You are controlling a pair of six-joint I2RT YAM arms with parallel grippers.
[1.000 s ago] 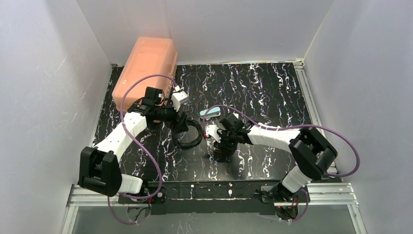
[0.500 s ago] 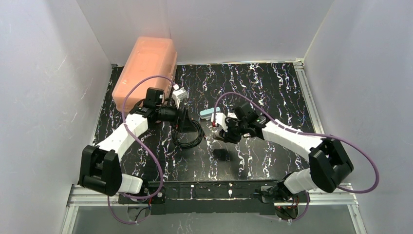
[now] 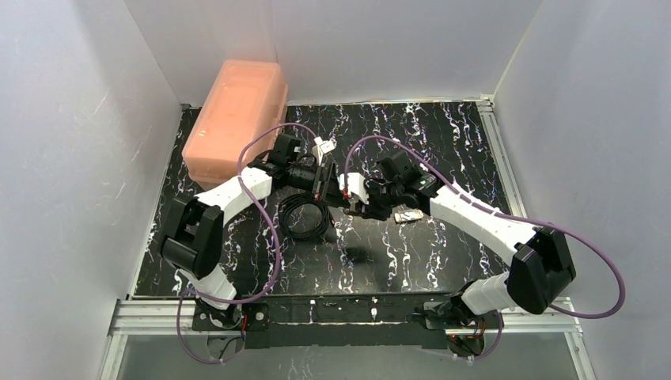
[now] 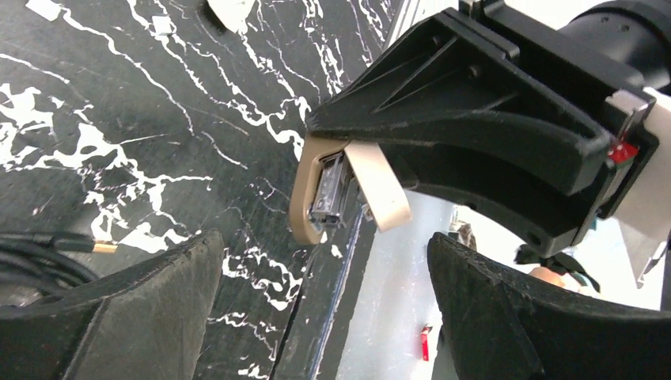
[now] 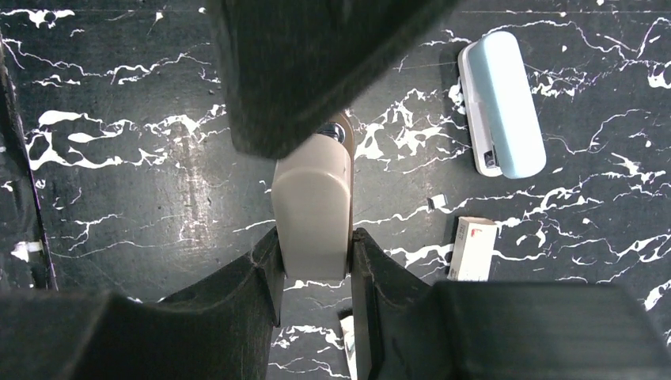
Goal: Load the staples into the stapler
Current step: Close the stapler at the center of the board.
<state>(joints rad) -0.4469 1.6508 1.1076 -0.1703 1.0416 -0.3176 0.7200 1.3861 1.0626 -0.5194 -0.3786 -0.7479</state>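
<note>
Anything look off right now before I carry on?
One thing: the tan sleeve clamped in the right gripper has its flap sticking out at an angle, metal showing inside. It hangs in the air between the left gripper's open fingers. The light-blue stapler lies apart on the table.

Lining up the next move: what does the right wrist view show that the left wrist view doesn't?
Right wrist only: the light-blue stapler in full and a small white box near it. Left wrist only: the silvery strip inside the open end of the tan sleeve, plus a black cable. Both: the tan sleeve clamped in the right tool.
</note>
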